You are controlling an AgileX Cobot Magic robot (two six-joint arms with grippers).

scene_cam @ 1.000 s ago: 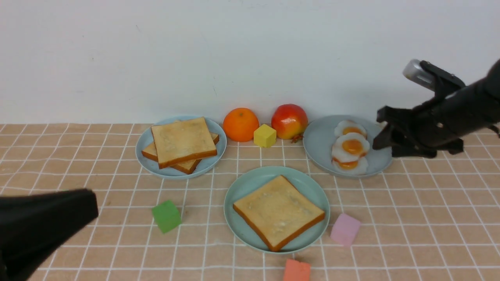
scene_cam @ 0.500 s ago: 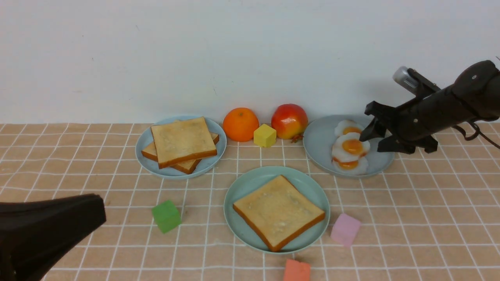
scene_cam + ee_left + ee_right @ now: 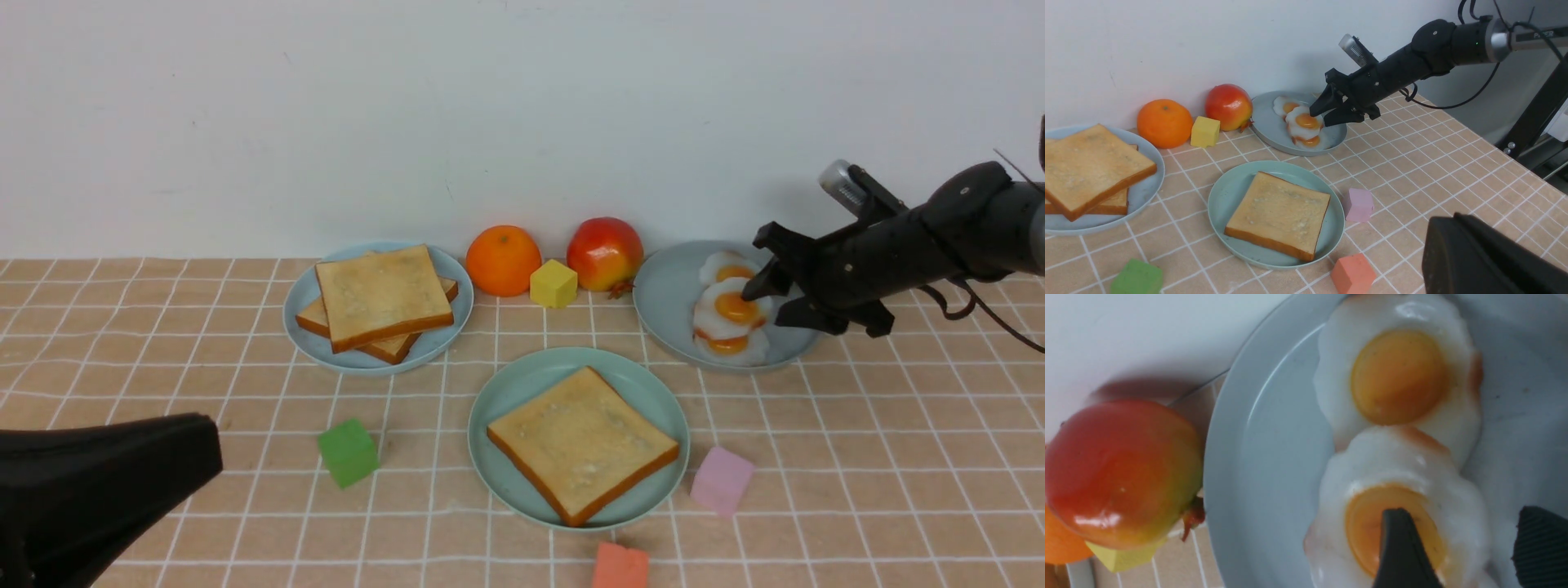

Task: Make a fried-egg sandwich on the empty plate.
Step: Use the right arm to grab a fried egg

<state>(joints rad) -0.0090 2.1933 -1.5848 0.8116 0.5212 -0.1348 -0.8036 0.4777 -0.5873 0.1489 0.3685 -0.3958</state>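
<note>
The mint-green plate [image 3: 510, 392] sits at the table's centre with one toast slice [image 3: 581, 441] lying on it. At the back right, a grey-blue plate [image 3: 673, 298] holds overlapping fried eggs. My right gripper [image 3: 769, 302] is open and low over the middle egg [image 3: 732, 309]. In the right wrist view one finger [image 3: 1396, 551] crosses that egg's yolk [image 3: 1357, 522] and the other stands past its white edge. My left gripper [image 3: 204, 449] is shut and empty at the front left, far from the plates.
A light-blue plate [image 3: 298, 327] at the back left carries stacked toast slices [image 3: 380, 298]. An orange [image 3: 503, 260], a yellow cube [image 3: 553, 283] and an apple [image 3: 605, 253] line the wall. Green [image 3: 349, 452], pink [image 3: 722, 479] and coral [image 3: 620, 567] cubes lie near the centre plate.
My right gripper has dropped and moved left, from beside the egg plate to over the middle egg, opening a little wider. The left arm has barely shifted.
</note>
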